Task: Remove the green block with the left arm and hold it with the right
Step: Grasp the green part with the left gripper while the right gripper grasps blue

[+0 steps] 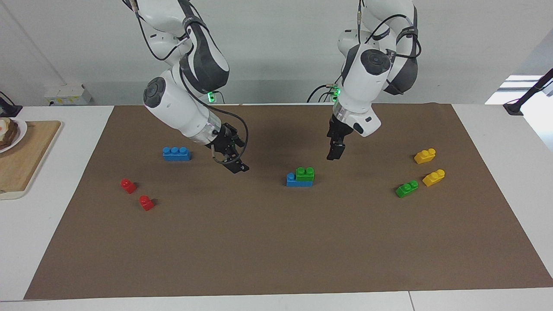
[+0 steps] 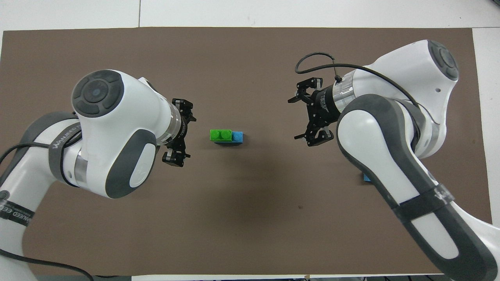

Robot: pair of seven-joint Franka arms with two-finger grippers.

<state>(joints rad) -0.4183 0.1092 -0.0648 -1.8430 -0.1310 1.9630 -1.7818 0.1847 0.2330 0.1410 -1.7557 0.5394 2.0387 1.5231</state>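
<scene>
The green block (image 1: 305,173) sits on one end of a blue brick (image 1: 294,182) in the middle of the brown mat; one blue stud shows beside it. The stack also shows in the overhead view, green block (image 2: 220,135) on blue brick (image 2: 237,136). My left gripper (image 1: 335,152) (image 2: 183,133) is open and empty, over the mat beside the stack toward the left arm's end. My right gripper (image 1: 237,166) (image 2: 295,119) is open and empty, over the mat toward the right arm's end of the stack. Neither touches the stack.
A separate blue three-stud brick (image 1: 176,153) and two red blocks (image 1: 128,185) (image 1: 146,202) lie toward the right arm's end. Two yellow bricks (image 1: 425,156) (image 1: 433,177) and a flatter green brick (image 1: 407,188) lie toward the left arm's end. A wooden board (image 1: 21,160) sits off the mat.
</scene>
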